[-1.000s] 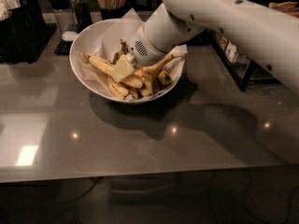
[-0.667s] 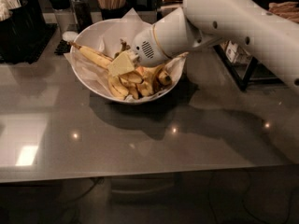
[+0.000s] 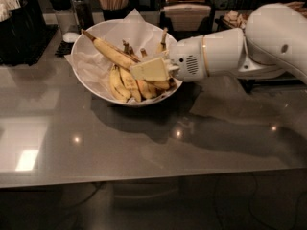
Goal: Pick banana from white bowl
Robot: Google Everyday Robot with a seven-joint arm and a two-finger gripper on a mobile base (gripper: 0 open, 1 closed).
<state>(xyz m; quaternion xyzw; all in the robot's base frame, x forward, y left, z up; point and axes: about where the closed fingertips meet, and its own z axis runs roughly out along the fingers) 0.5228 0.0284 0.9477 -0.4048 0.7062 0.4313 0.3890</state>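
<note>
1. The claw (image 3: 139, 70) sits in wide round white paper-lined bowl (image 3: 85, 80), clenched on long speckled yellow banana (image 3: 111, 53); its near end hidden behind cream finger (image 3: 153, 69).
2. Banana slants up-left from claw.
3. White arm (image 3: 225, 51) level from right, cropped.

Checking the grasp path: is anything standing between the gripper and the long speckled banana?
Nothing visible does. The gripper sits right at the lower end of the banana, inside the white bowl; the other bananas lie underneath.
</note>
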